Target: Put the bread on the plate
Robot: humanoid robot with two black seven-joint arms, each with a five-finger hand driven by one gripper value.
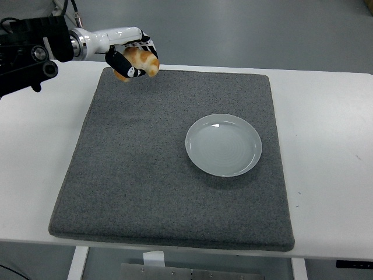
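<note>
My left hand (pixel 133 58) is shut on a golden-brown bread roll (pixel 140 59) and holds it in the air above the far left corner of the grey mat (pixel 145 175). The left arm comes in from the upper left. An empty white plate (pixel 224 144) sits on the mat to the right of centre, well away from the hand, to its lower right. The right arm is out of view.
The mat covers most of the white table (pixel 332 151). Beyond the table's far edge there is grey floor with a chair base (pixel 61 20) at the upper left.
</note>
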